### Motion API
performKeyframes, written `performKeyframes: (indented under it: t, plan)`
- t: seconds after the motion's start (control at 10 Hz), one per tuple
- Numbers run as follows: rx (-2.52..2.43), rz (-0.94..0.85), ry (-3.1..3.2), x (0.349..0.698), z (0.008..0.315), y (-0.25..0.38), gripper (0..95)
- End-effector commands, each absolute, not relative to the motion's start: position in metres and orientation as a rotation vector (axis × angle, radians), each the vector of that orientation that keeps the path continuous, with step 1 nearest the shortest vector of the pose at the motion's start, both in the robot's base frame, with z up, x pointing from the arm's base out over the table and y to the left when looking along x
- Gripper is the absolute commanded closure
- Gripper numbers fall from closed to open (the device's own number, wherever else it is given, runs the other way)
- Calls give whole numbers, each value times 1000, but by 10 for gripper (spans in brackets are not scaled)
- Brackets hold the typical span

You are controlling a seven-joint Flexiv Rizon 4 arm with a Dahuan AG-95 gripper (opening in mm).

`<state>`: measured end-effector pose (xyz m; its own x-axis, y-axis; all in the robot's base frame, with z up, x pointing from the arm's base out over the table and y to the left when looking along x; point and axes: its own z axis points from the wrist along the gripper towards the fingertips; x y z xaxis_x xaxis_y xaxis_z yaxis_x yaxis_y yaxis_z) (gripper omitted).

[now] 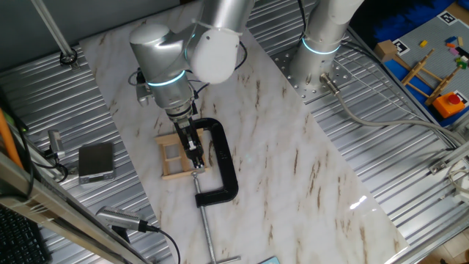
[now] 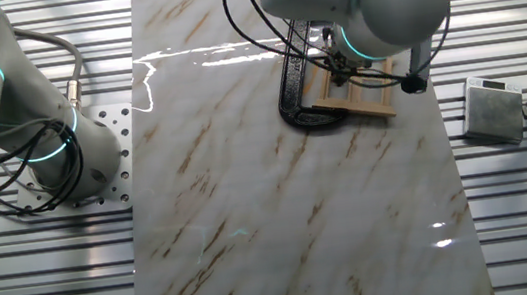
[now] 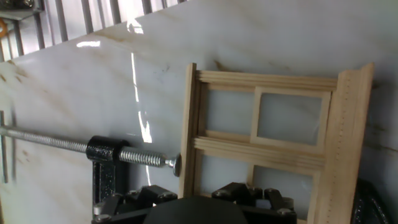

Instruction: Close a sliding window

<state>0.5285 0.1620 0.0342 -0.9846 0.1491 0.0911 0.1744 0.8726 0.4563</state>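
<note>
The sliding window [image 1: 174,158] [image 2: 357,91] [image 3: 267,134], a small, roughly square light-wood frame whose panes are split by crossbars, lies flat on the marble worktop near one long edge, its inner sash sitting offset within the outer frame.

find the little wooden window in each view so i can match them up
One fixed view: the window lies left of centre on the marble slab, under the end effector.
The other fixed view: upper right of centre, partly behind the arm.
Hand view: it fills the right half, side on.
Shared landmark: the black clamp, whose screw tip meets the frame's edge.
</note>
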Motion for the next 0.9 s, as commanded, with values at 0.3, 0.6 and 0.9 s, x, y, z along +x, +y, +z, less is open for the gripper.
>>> performKeyframes:
  t: [0.3,0.6,0.9]
  plan:
    - [-155,-622,-3028,524,48,166,190]
    - [38,-451,-3058,518,58,151,190]
    - [158,-364,-3051,514,61,127,190]
